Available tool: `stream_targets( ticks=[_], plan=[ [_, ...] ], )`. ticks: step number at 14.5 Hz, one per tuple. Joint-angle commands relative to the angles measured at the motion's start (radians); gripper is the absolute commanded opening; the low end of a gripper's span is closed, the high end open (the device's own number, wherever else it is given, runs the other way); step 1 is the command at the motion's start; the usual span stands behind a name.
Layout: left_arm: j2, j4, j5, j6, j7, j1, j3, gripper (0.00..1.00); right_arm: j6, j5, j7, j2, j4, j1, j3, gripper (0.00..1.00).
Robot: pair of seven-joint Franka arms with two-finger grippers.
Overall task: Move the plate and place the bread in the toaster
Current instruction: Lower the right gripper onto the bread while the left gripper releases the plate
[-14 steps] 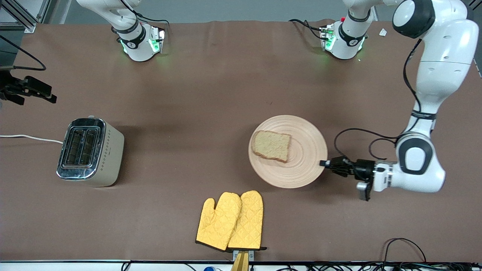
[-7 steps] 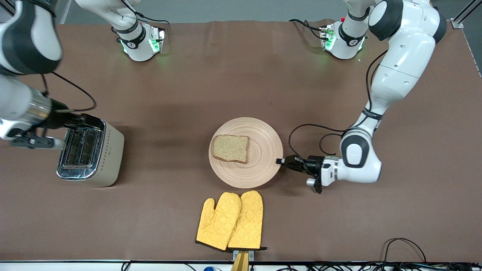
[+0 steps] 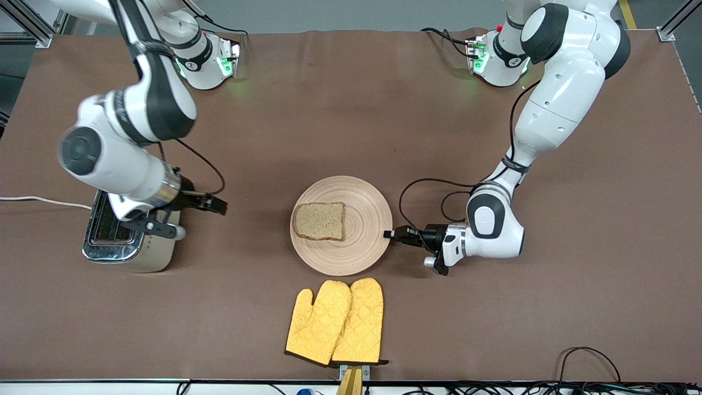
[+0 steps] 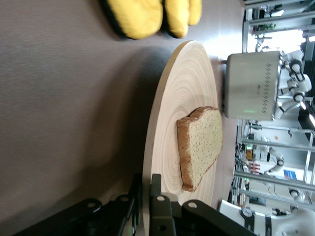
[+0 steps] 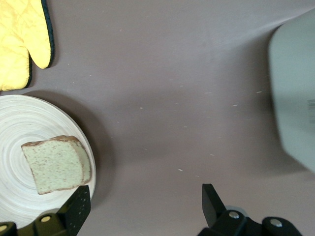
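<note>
Left end effector (image 3: 390, 234), pinched on the plate (image 3: 341, 225) rim, has dragged it toward our toaster (image 3: 130, 230), while the wide-open right end effector (image 3: 211, 204) comes for the bread (image 3: 319, 221).

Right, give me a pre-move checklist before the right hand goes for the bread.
1. Left hand clamped on the plate rim: ok, one finger on each face in the left wrist view.
2. Bread lying flat on the plate: ok.
3. Right hand open: ok, fingers spread wide in its wrist view.
4. Right hand over the bread: not ok, it is over bare table beside the toaster.
5. Toaster slots free: cannot tell, the right arm covers them.
6. Oven mitts apart from the plate: ok.
</note>
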Motion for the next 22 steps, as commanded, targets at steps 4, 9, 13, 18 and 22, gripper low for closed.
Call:
stream_targets(
  ticks=[4,9,13,18,22],
  plan=[
    [-0.007,-0.001,-0.075,0.049,-0.004,-0.03,-0.005,1.0,0.097,0.043,0.018,0.105,0.004,0.072,-0.007,1.0],
    [-0.078,-0.015,-0.047,0.13,-0.092,-0.025,0.006,1.0,0.177,0.034,0.018,0.197,0.036,0.156,-0.007,1.0],
    [-0.156,0.018,0.273,0.13,-0.399,-0.008,0.005,1.0,0.208,0.037,0.021,0.241,0.057,0.169,-0.007,0.94],
    [-0.308,0.011,0.644,0.049,-0.655,0.008,0.008,1.0,0.259,0.041,0.023,0.303,0.079,0.215,-0.007,0.74],
    [-0.437,0.015,0.926,-0.093,-0.769,0.038,0.006,1.0,0.259,0.043,0.023,0.324,0.096,0.216,-0.007,0.66]
  ],
)
